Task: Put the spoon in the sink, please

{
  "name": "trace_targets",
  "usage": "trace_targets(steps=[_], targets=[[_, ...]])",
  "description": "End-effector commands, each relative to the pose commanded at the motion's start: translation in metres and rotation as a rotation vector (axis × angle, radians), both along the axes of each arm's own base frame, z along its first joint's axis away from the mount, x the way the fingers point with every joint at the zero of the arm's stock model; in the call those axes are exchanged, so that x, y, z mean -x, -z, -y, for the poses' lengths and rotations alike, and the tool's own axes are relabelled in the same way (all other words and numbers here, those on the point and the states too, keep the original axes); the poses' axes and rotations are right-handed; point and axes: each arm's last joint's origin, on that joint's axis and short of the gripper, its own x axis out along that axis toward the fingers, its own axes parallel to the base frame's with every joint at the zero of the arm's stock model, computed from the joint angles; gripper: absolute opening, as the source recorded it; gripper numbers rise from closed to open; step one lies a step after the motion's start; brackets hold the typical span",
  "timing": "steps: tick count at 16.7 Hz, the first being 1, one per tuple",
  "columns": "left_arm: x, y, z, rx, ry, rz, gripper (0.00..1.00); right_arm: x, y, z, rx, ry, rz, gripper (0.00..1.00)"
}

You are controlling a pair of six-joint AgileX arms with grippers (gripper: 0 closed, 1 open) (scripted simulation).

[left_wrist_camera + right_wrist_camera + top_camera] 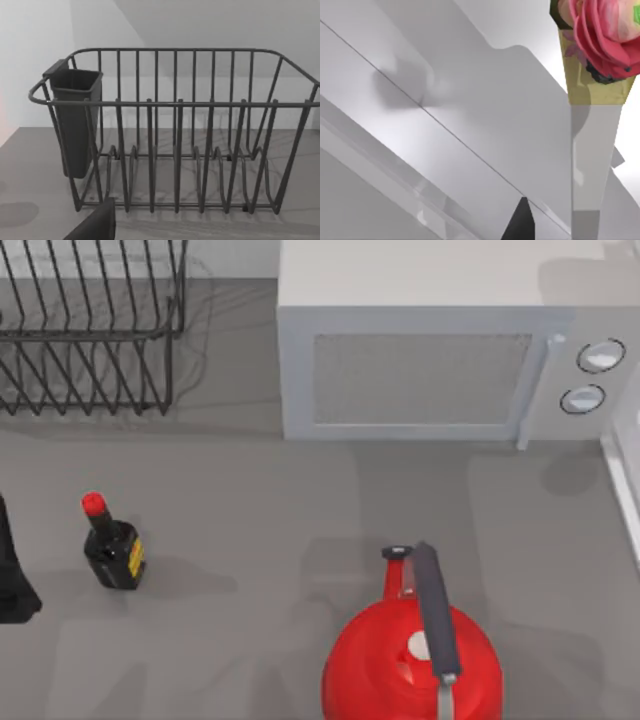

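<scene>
Two arms, and I cannot tell either's grip state. My left arm (15, 575) sits at the table's nine o'clock edge, facing the wire dish rack (175, 130). A red kettle (410, 660) stands at six o'clock, the microwave (440, 360) at twelve.

Dish rack (90, 330), microwave (420, 370), bottle (112, 545), kettle (410, 660)

Kitchen counter; microwave (420, 365); wire dish rack (175, 130); sauce bottle (112, 545)
</scene>
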Motion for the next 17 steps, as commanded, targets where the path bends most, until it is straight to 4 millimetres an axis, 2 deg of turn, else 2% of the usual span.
trace_targets(steps=[9, 17], targets=[[0.000, 0.000, 0.000, 0.000, 0.000, 0.000, 1.00, -0.003, 0.004, -0.001, 0.002, 0.000, 0.014, 0.00], [0.000, 0.000, 0.000, 0.000, 0.000, 0.000, 1.00, -0.001, 0.043, -0.001, -0.001, -0.001, -0.006, 0.00]])
